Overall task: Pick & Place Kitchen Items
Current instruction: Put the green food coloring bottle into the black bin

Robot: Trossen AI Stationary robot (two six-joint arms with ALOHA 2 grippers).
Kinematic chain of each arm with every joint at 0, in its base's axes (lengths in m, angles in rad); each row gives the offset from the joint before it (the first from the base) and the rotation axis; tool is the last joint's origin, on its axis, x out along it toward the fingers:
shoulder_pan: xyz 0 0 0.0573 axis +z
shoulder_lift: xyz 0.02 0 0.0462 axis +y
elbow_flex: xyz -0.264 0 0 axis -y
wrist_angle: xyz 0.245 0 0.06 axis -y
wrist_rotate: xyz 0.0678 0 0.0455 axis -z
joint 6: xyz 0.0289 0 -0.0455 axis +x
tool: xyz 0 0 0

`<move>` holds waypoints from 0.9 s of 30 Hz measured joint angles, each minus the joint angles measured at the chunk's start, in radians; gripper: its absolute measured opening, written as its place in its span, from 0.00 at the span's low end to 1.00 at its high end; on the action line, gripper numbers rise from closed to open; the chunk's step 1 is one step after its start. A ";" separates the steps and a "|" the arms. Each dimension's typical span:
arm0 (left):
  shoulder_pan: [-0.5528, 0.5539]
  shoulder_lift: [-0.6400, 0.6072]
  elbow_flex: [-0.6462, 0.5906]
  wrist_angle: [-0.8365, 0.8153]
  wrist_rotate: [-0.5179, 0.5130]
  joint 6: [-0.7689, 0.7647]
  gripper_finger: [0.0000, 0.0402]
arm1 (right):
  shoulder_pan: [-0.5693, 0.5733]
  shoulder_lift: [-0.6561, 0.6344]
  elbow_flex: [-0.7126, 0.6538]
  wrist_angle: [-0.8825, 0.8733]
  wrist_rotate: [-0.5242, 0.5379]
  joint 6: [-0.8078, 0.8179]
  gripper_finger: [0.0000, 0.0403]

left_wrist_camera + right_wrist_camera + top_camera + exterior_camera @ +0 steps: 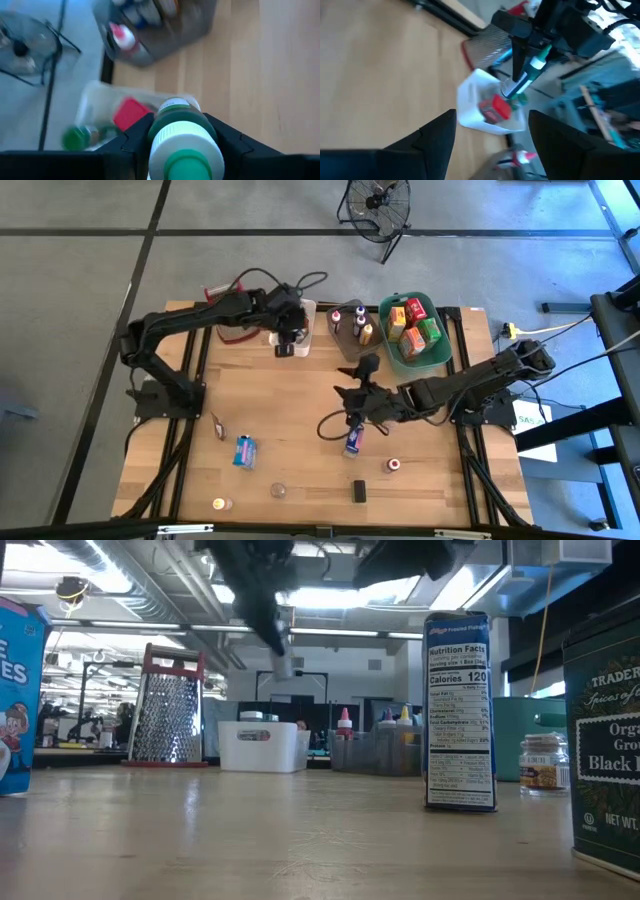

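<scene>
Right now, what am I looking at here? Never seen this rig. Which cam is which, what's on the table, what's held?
Two dark robot arms work at a wooden table. One picture looks straight down, one sits at table level, and each wrist carries a camera.

The left gripper holds a green-capped bottle above the white bin. The right gripper is open and empty, over a blue box standing mid-table.

Also there: a grey bin, a green bin, and small jars and boxes scattered near the front edge.

Pale wood table (300, 470), white bin (300, 330) upper centre, grey bin (347, 340), green bin (436, 358) with red and orange boxes (412, 320), green-capped white-labelled bottle (182, 137), blue box (459, 710), dark tin (605, 745) at right edge.
</scene>
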 joint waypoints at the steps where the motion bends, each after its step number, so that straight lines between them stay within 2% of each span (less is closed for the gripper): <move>1: -0.002 0.009 0.028 0.001 0.004 0.003 0.36 | 0.012 0.000 0.000 0.001 0.035 0.000 0.62; 5: -0.004 0.084 0.138 0.012 0.013 0.019 0.36 | 0.074 0.000 0.000 0.023 0.203 -0.031 0.62; 9: 0.007 0.241 0.273 -0.001 0.063 0.057 0.36 | 0.147 0.000 0.000 0.089 0.428 -0.095 0.62; 11: 0.013 0.317 0.350 -0.017 0.082 0.077 0.36 | 0.180 -0.001 0.000 0.101 0.500 -0.113 0.62; 18: 0.044 0.536 0.591 -0.101 0.139 0.048 0.36 | 0.275 -0.001 0.000 0.049 0.649 -0.099 0.62; 21: 0.057 0.591 0.635 -0.103 0.172 0.045 0.36 | 0.291 -0.001 0.000 -0.005 0.715 -0.040 0.62; 27: 0.057 0.644 0.649 -0.074 0.187 0.086 0.36 | 0.303 -0.001 0.001 -0.181 0.716 0.108 0.62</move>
